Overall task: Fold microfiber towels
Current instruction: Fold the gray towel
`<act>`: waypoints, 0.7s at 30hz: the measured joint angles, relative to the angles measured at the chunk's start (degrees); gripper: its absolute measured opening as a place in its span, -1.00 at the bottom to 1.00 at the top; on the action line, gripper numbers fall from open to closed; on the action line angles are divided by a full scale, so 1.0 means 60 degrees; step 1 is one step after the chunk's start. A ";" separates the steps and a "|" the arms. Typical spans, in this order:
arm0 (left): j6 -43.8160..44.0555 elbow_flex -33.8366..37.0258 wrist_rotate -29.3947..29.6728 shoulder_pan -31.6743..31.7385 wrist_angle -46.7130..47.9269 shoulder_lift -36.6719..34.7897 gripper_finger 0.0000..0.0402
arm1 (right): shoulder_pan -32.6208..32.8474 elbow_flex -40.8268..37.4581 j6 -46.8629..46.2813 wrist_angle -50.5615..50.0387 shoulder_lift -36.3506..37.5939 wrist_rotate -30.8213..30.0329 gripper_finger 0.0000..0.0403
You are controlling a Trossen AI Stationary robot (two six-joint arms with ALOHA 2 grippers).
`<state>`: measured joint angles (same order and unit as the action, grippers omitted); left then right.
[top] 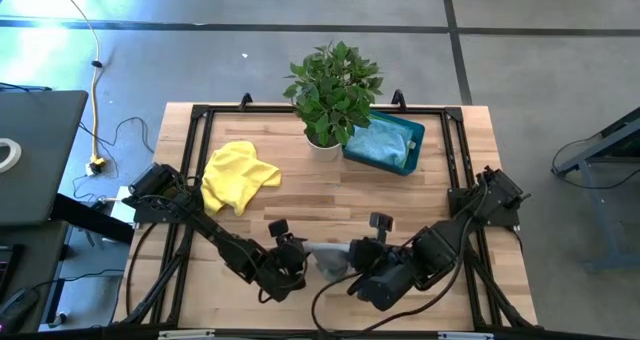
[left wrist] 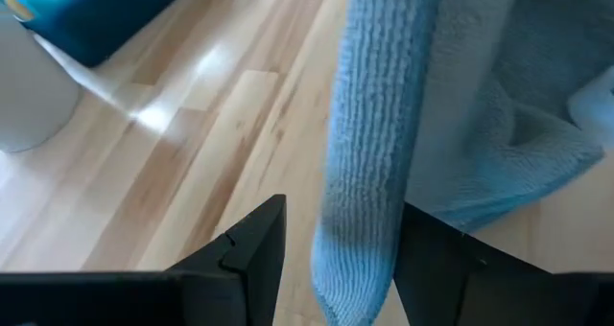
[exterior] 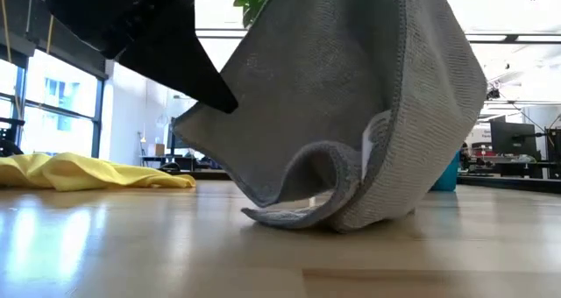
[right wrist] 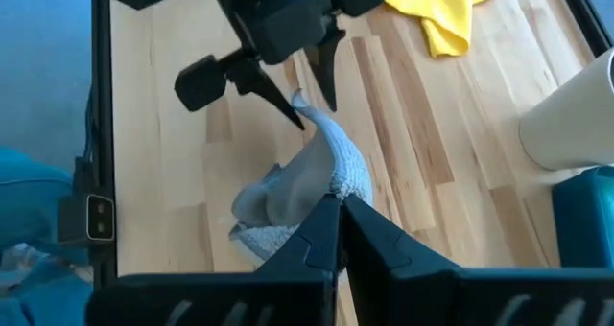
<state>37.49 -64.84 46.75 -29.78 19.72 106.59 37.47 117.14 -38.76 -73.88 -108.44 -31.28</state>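
Observation:
A grey towel (exterior: 368, 114) hangs near the table's front edge, its lower end curled on the wood. My right gripper (right wrist: 338, 203) is shut on the towel's top. My left gripper (left wrist: 342, 211) stands open just left of it. A hanging edge strip of the towel (left wrist: 365, 173) runs between the left fingers. A yellow towel (top: 238, 175) lies crumpled flat at the table's back left. A light blue towel (top: 382, 140) lies in the teal bin (top: 412, 132). My right gripper pinches the grey towel's bunched top (right wrist: 336, 177) between its two shut fingers, coming from above and slanting down. The towel hangs slack below them, its lower end (exterior: 298, 212) folded over on the table. My left gripper: I cannot tell whether its fingers (left wrist: 432, 254) touch the strip.
A potted plant (top: 333, 90) in a white pot stands at the back middle, with the teal bin right beside it. A black frame (top: 200, 115) runs along the table's edges. Bare wood lies between the yellow towel and the grippers.

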 joint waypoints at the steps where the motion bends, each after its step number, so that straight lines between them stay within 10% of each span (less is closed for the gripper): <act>1: -0.0019 0.0000 0.0091 0.0004 0.0005 0.0000 -0.21 | 0.0007 0.0000 -0.0008 -0.0031 -0.0013 0.0003 -1.00; 21: -0.0272 -0.0078 -0.0356 -0.0133 0.0676 -0.0124 -0.96 | 0.0122 -0.0003 0.0104 -0.0228 -0.0218 -0.0111 -1.00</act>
<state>35.86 -65.31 44.62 -30.58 23.77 105.84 38.21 117.12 -38.13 -75.25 -109.75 -31.95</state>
